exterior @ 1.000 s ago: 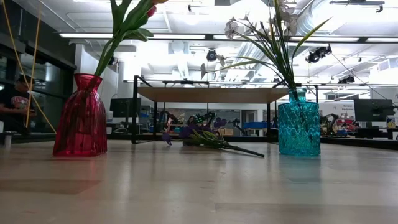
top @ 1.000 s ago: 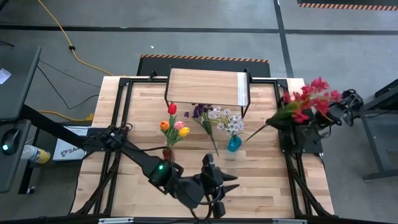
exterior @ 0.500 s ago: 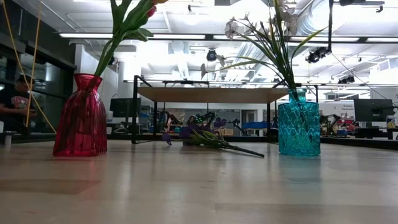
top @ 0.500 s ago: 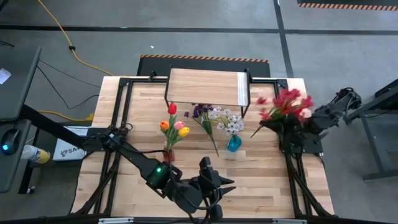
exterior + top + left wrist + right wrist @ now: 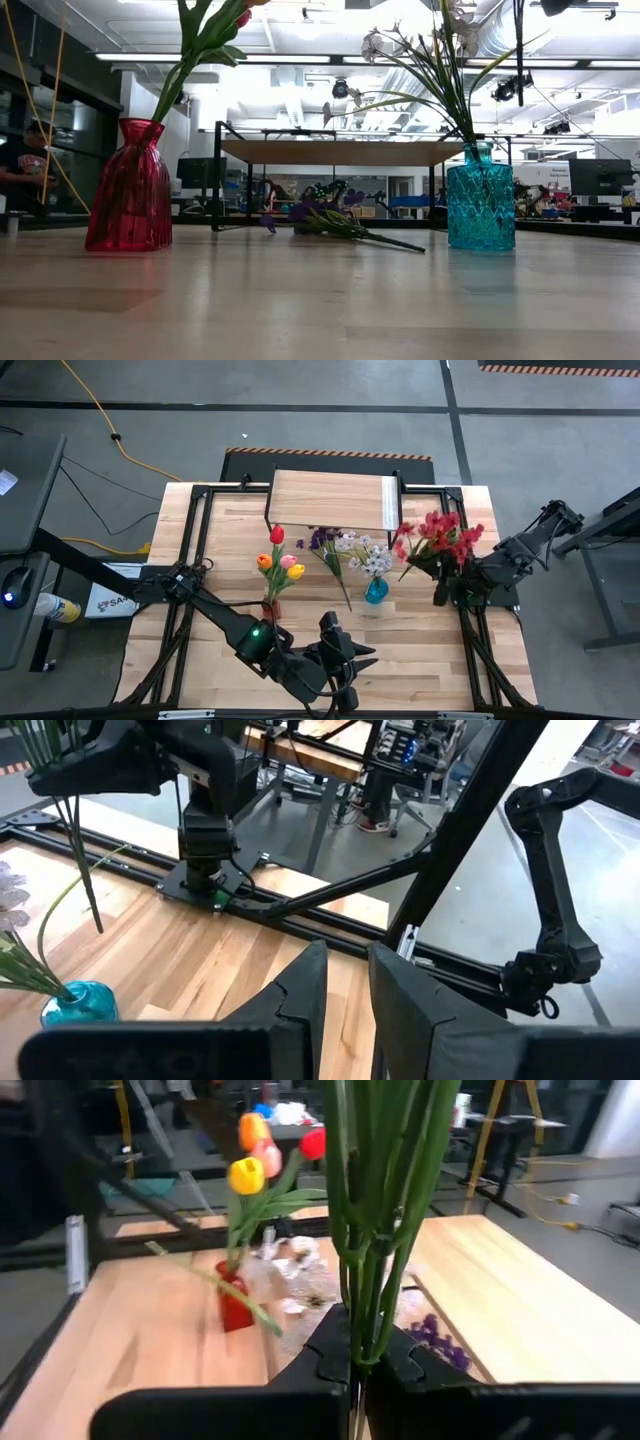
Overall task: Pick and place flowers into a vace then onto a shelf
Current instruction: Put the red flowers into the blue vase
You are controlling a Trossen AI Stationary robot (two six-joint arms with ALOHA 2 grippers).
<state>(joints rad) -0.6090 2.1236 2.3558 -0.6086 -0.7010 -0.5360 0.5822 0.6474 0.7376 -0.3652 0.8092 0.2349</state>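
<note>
Wooden plank desk (image 5: 210, 530) stands on a grey workshop floor, with the small shelf (image 5: 330, 498) at its far edge, nothing on the board yet.

Step in hand: the right hand (image 5: 440, 586) carries the red blossom spray (image 5: 438, 536) above the desk, just right of the blue vase (image 5: 376, 591). In the right wrist view its two fingers are pressed together on the green stems (image 5: 372, 1230), so it is clamped on the spray. The spray hangs in the air and is not in any vase.

Next move, as I judge: bring the stem ends over the narrow mouth of a vase, prob. the blue one because it is nearest, hold the bunch about upright, go down, then let go. The white spray (image 5: 366, 554) already fills that mouth, so the ends may catch on it or push the vase over. The shelf part comes after.

Left hand (image 5: 349, 658) waits high at the near edge, approx. in the middle; fingers a little apart, holding nothing.

Count:
- vases: 2, red vase (image 5: 129, 187) and blue.
- tulips in the red vase: 4 (red, orange, pink, yellow).
- sprays: 3. White in the blue vase, purple spray (image 5: 328, 550) lying flat on the desk between the vases, red in the right hand.
- shelf: 1.
</note>
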